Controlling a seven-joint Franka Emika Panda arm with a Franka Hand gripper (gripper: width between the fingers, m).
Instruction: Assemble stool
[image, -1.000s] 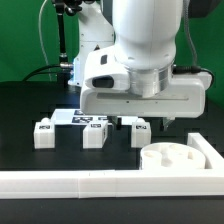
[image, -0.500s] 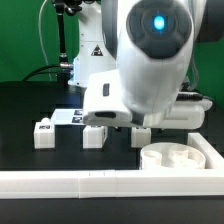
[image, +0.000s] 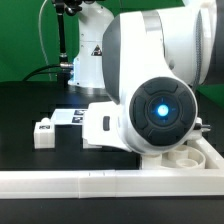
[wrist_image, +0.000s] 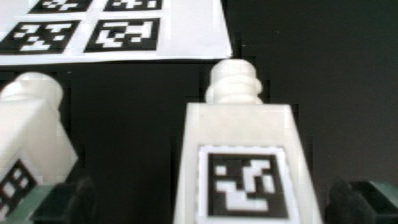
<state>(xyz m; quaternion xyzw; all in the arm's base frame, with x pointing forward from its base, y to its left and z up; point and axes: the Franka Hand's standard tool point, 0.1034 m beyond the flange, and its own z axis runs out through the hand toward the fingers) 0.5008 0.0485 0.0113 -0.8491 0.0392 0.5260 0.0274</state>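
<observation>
Over the last second the arm (image: 150, 60) has swung forward and lower, so its bulky wrist with a glowing blue lens now fills most of the exterior view. It covers two of the three legs that were in plain sight before. Only the leftmost leg (image: 42, 133) shows there, standing on the black table (image: 25, 105) just in front of the marker board (image: 72, 118). The seat (image: 190, 157) peeks out at the exterior view's right, half hidden behind the wrist. It lies on the table beside the upturned end of the L-shaped rail (image: 60, 183), which runs along the front edge. The gripper itself cannot be seen from this side.

The wrist view shows the gripper (wrist_image: 210, 203) with its jaws spread wide and gripping nothing. The dark fingers (wrist_image: 54, 203) sit at either side of the tagged leg (wrist_image: 240, 140), with a visible gap of black table between each finger and the white plastic. That leg bears a black-and-white square tag on the face toward the camera and a stepped, rounded peg on the end away from the fingers. A neighbouring leg (wrist_image: 32, 125) stands close beside it, apart from it and partly cut off by the picture's edge. The marker board lies beyond both legs, with dark table between.
</observation>
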